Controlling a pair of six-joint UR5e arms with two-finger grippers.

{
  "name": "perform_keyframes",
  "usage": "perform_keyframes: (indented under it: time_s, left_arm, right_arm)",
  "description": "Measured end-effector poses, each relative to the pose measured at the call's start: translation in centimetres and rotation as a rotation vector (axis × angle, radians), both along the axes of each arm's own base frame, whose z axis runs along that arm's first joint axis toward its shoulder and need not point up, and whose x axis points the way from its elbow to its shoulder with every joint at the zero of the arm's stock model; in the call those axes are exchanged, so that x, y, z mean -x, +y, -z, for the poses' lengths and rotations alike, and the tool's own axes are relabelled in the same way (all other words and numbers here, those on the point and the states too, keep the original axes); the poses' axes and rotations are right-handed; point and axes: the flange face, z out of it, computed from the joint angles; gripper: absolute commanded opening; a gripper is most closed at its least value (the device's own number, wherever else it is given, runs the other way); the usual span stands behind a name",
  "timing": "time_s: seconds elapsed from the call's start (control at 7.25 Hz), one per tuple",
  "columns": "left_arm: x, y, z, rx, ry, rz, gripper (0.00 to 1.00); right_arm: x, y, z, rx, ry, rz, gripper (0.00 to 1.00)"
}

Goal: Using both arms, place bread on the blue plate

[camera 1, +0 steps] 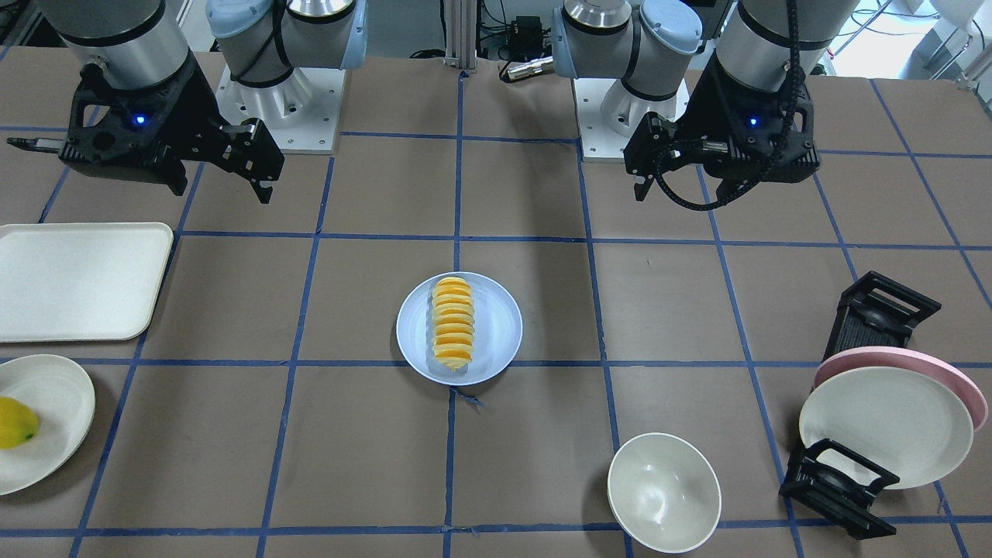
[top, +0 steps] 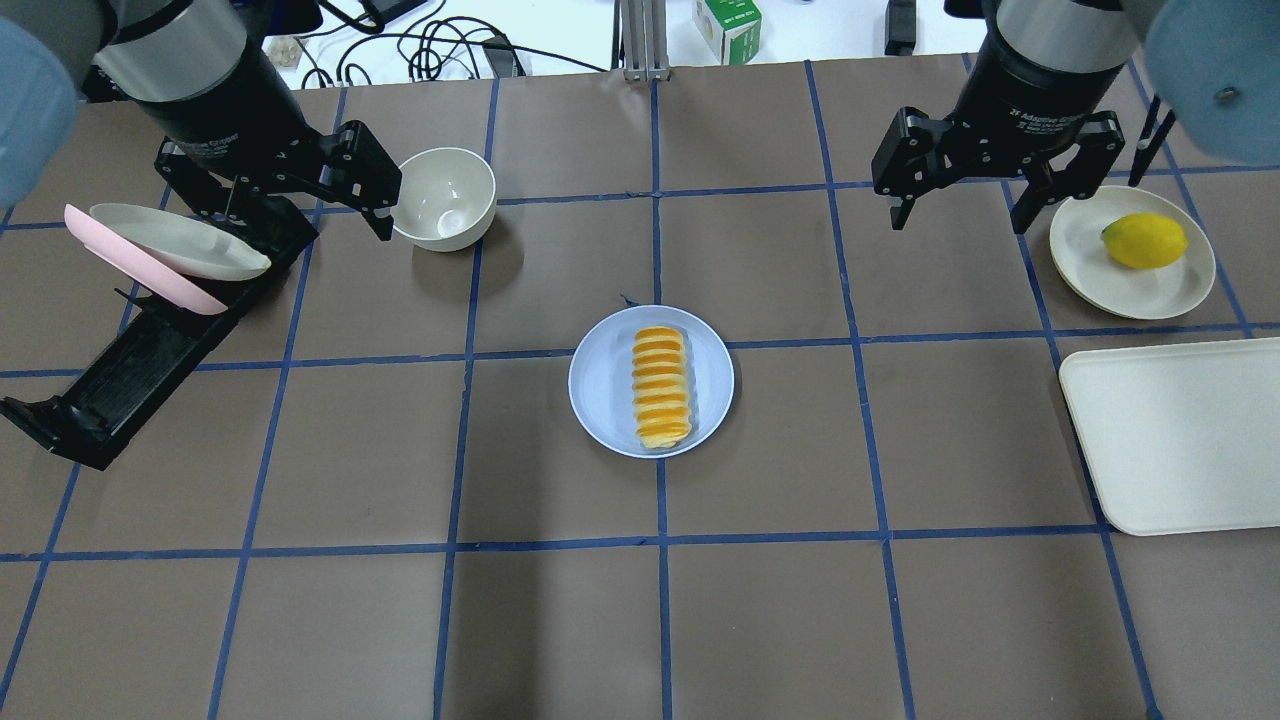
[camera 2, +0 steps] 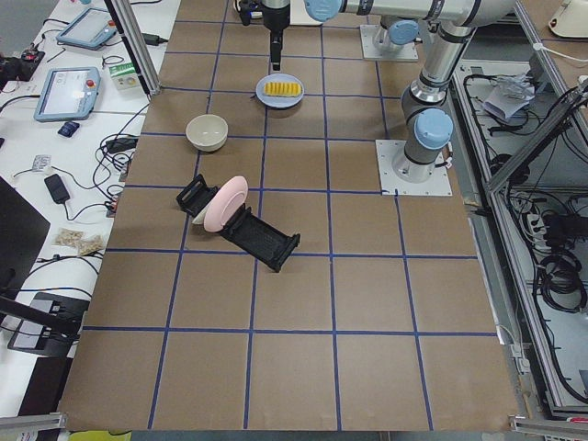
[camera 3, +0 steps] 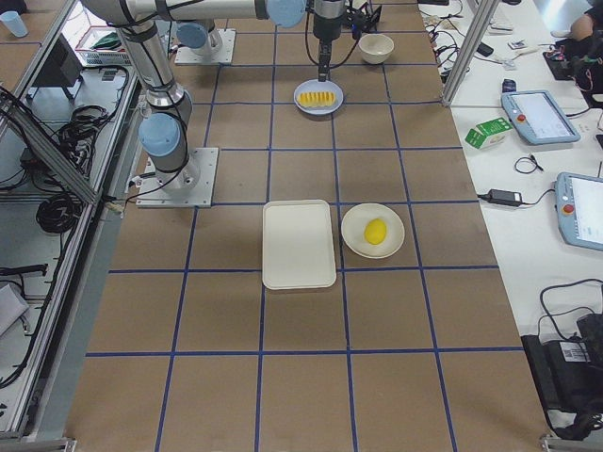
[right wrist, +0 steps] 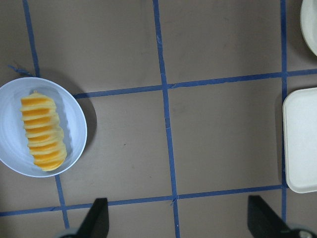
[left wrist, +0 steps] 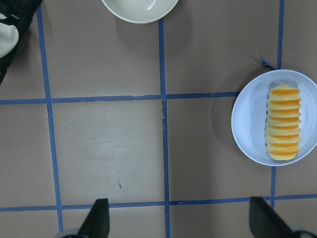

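Observation:
The bread (top: 662, 388), a ridged orange-yellow row of slices, lies on the blue plate (top: 605, 385) at the table's middle. It also shows in the front view as bread (camera 1: 453, 322) on the plate (camera 1: 500, 329), and in both wrist views (left wrist: 283, 124) (right wrist: 42, 131). My left gripper (top: 290, 215) (camera 1: 686, 194) is open and empty, raised above the table, to the left of the plate. My right gripper (top: 958, 222) (camera 1: 223, 190) is open and empty, raised, well to the right of the plate. Neither touches the bread.
A white bowl (top: 445, 195) stands beside my left gripper. A black dish rack (top: 130, 370) holds a pink plate (top: 150, 280) and a cream plate (top: 180, 245). A lemon (top: 1145, 240) lies on a cream plate (top: 1085, 250) at the right, near a white tray (top: 1180, 430).

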Motion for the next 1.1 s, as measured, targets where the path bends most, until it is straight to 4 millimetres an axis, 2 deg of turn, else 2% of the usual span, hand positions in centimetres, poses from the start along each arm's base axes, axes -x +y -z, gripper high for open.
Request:
perform_keyframes:
  time_s: [1.1]
  left_arm:
    - [0.04,0.05,0.04,-0.001,-0.003,-0.005,1.00]
  right_arm:
    - [-0.06,-0.07,-0.25,0.019,0.001,0.000,1.00]
